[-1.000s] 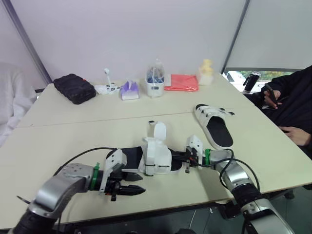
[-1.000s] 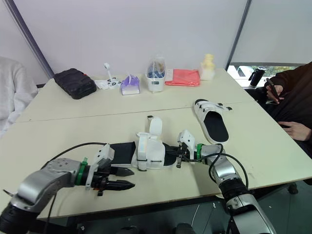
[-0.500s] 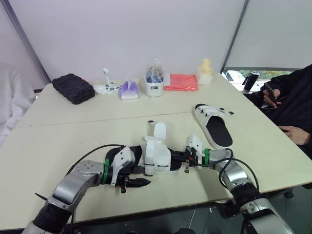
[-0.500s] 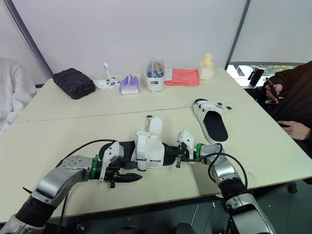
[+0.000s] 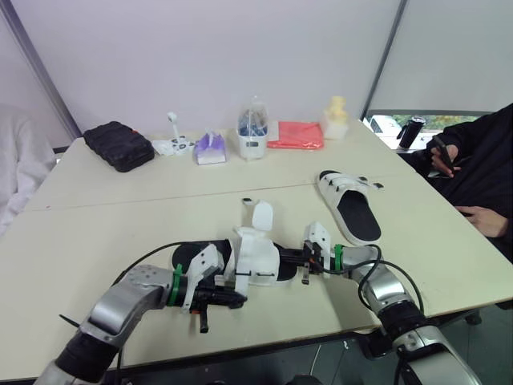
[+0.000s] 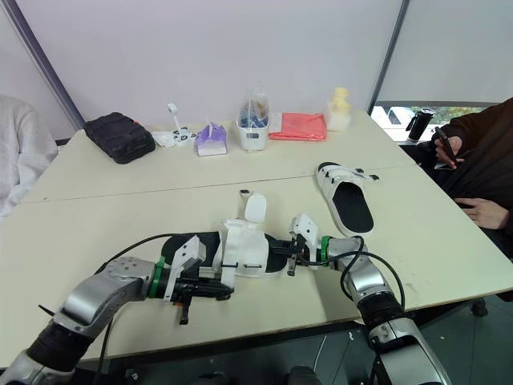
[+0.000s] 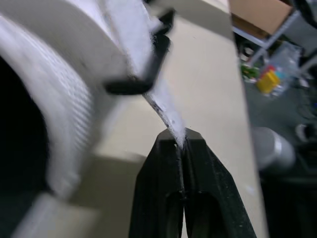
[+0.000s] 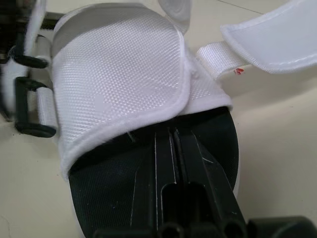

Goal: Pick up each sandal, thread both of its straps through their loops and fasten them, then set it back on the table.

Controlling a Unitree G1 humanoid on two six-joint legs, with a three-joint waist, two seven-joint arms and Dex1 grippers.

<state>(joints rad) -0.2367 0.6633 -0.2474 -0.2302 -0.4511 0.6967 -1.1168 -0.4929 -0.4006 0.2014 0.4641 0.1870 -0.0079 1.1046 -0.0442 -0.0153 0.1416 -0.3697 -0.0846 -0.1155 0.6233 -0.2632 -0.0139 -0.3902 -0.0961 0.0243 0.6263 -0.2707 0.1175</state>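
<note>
A white-strapped sandal (image 5: 255, 257) with a black sole lies near the table's front edge, one strap flap (image 5: 261, 215) standing up. My left gripper (image 5: 234, 297) is at its near side. In the left wrist view the gripper (image 7: 179, 139) is shut on the tip of a white strap (image 7: 166, 106) that runs through a black loop (image 7: 143, 74). My right gripper (image 5: 292, 258) is shut on the sandal's black sole (image 8: 198, 139) from the right end, just below the fabric upper (image 8: 119, 74). The second sandal (image 5: 351, 210) lies flat farther right.
Along the back stand a black pouch (image 5: 118, 144), a tissue pack (image 5: 210, 147), a clear container (image 5: 252, 136), a red cloth (image 5: 296, 135) and a yellow object (image 5: 337, 110). A person in dark clothes (image 5: 481, 168) sits at the right edge by a black bottle (image 5: 411, 132).
My left gripper has moved right, up to the sandal's near side, and now pinches the strap tip. The right gripper and sandal have stayed put.
</note>
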